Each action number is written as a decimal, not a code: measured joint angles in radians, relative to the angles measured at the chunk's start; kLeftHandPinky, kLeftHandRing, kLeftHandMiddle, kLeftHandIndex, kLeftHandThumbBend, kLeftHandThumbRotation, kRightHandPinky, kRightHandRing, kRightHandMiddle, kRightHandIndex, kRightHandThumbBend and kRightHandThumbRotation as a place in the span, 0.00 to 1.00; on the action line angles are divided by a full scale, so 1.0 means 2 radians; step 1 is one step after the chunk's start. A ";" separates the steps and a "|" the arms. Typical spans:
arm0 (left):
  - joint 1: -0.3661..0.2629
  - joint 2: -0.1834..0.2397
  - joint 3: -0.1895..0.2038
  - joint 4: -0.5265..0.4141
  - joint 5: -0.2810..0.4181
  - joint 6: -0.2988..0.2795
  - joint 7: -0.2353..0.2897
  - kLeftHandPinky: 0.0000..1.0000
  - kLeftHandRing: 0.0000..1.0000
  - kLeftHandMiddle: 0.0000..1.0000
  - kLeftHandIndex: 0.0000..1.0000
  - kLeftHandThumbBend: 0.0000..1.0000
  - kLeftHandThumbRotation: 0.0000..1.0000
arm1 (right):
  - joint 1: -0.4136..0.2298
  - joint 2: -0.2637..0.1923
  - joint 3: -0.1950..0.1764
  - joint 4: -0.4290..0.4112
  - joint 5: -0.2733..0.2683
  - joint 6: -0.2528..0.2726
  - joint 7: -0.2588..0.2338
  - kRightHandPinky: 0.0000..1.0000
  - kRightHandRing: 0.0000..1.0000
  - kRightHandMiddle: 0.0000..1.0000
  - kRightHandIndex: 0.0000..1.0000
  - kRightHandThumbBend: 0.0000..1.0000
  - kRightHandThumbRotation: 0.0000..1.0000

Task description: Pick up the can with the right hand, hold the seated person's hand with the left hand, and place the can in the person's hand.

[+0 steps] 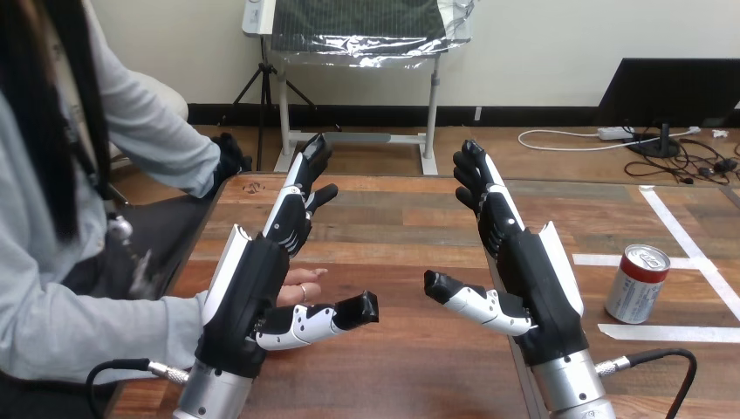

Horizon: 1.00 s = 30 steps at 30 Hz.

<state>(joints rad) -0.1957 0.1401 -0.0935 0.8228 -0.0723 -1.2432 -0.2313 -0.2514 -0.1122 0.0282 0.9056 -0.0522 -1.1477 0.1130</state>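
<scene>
A silver can (637, 284) with a red band at its top stands upright on the table at the right. My right hand (524, 262) is raised left of it, fingers straight, thumb out to the left, apart from the can. At the left my left hand (257, 279) is raised with straight fingers and its thumb pointing right. The person's hand (301, 286) lies on the table just behind my left palm, mostly hidden by it; whether they touch I cannot tell.
The person sits at the table's left side, a grey sleeve (87, 327) reaching in along the edge. White tape lines (681, 332) mark the wooden table (401, 227) around the can at the right.
</scene>
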 measured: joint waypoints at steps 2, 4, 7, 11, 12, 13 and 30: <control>0.000 0.000 0.001 0.000 0.000 0.000 0.000 0.91 0.99 1.00 1.00 1.00 0.56 | 0.000 0.000 0.000 0.000 -0.001 0.000 0.000 0.96 0.98 0.98 0.99 1.00 0.59; 0.000 -0.001 0.002 0.000 0.000 0.000 0.000 0.91 0.99 1.00 1.00 1.00 0.56 | 0.000 0.000 0.000 0.000 -0.001 0.000 -0.001 0.96 0.98 0.98 0.99 1.00 0.59; 0.000 -0.001 0.005 0.000 0.000 0.000 0.000 0.91 0.99 1.00 1.00 1.00 0.56 | 0.000 0.000 0.000 0.000 -0.002 0.000 -0.002 0.96 0.98 0.98 0.99 1.00 0.59; 0.000 -0.001 0.008 0.000 0.000 0.000 0.000 0.92 0.99 1.00 1.00 1.00 0.55 | 0.000 0.000 0.000 0.000 -0.002 0.000 -0.002 0.96 0.98 0.98 0.99 1.00 0.59; 0.000 -0.001 0.009 0.000 0.000 0.000 0.000 0.92 0.99 1.00 1.00 1.00 0.55 | 0.000 0.000 0.000 0.000 -0.002 0.000 -0.002 0.96 0.98 0.98 0.99 1.00 0.59; 0.000 -0.001 0.010 0.000 0.000 0.000 0.000 0.92 0.99 1.00 1.00 1.00 0.55 | 0.000 0.000 0.000 0.000 -0.002 0.000 -0.002 0.96 0.97 0.98 0.99 1.00 0.59; 0.000 -0.002 0.016 0.000 -0.006 0.001 -0.005 0.94 1.00 1.00 1.00 1.00 0.54 | 0.000 0.000 0.000 0.000 -0.003 0.000 -0.004 0.95 0.97 0.97 0.98 1.00 0.59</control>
<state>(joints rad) -0.1957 0.1366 -0.0612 0.8228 -0.0851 -1.2409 -0.2416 -0.2514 -0.1123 0.0278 0.9056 -0.0580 -1.1477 0.1047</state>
